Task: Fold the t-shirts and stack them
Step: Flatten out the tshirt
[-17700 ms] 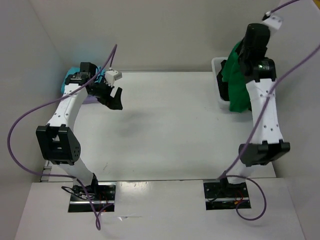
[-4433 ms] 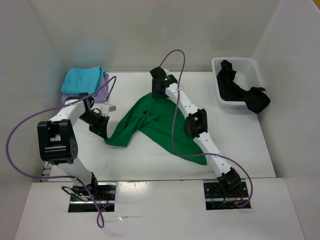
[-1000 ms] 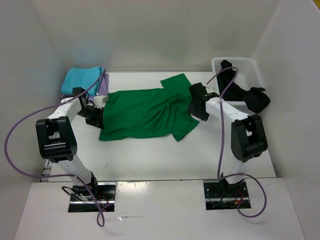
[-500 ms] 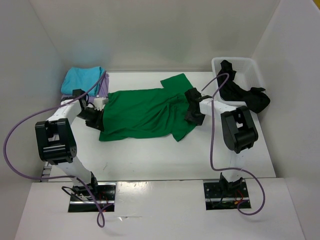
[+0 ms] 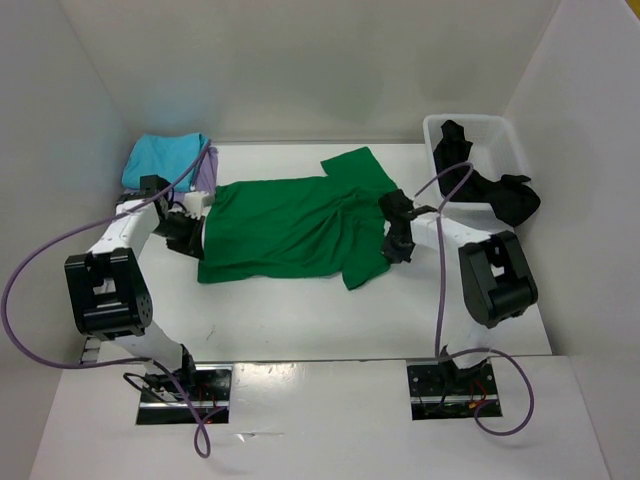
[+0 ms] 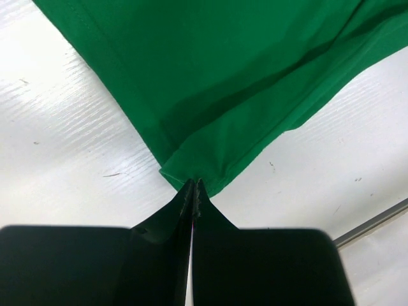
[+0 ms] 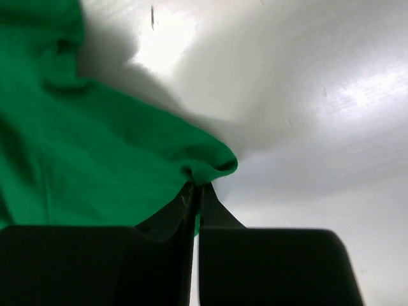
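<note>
A bright green t-shirt (image 5: 290, 225) lies spread across the middle of the table. My left gripper (image 5: 190, 235) is shut on its left hem corner (image 6: 191, 175). At the shirt's right edge my right gripper (image 5: 397, 240) is shut on a pinched fold of green cloth (image 7: 207, 167). A turquoise t-shirt (image 5: 165, 158) lies folded at the back left on top of a lavender t-shirt (image 5: 206, 172). A black t-shirt (image 5: 490, 185) hangs over the side of the white bin (image 5: 440, 190) at the back right.
White walls close in the table at the back and on both sides. Purple cables (image 5: 440, 260) loop over both arms. Bare white tabletop (image 5: 300, 310) lies between the green shirt and the arm bases.
My right gripper has closed on the green shirt's right edge and moved far down and toward the front. The left gripper has closed on its corner. The shirt's lower right flap has shifted a little.
</note>
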